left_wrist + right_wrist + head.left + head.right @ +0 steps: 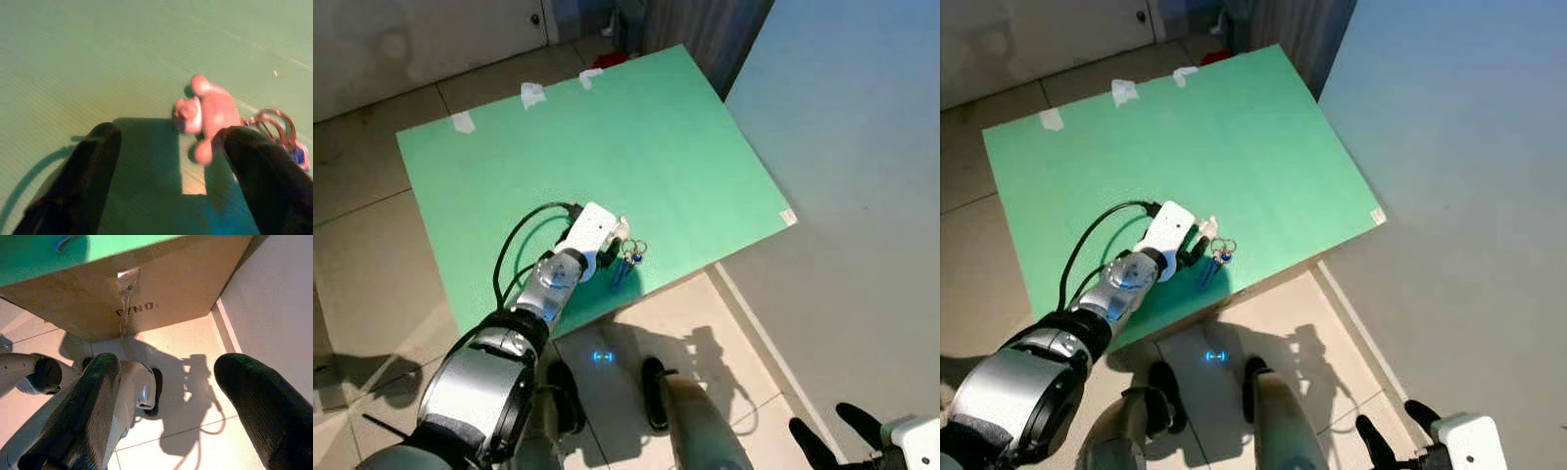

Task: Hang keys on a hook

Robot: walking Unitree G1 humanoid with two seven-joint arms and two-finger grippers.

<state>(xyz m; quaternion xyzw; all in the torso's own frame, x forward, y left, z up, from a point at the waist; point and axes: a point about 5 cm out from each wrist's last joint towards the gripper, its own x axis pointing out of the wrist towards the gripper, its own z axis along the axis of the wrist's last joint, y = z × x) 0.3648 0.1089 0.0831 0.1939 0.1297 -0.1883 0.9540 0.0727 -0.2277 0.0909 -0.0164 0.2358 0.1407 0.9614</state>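
Here the left gripper [168, 152] hovers low over the green board [636, 147], fingers spread apart, beside the keys [628, 257] with their pink figure charm [210, 115]. The right gripper [166, 396] hangs idle, fingers apart.

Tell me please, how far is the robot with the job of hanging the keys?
Nothing looks finished yet. The bunch of keys with metal rings and a small pink figure lies on the green board, near its front edge. In hand: the left gripper is over the figure with fingers open, one finger close beside it, not closed. The right gripper hangs idle. Left: grasp, lift, hang; I see no hook.
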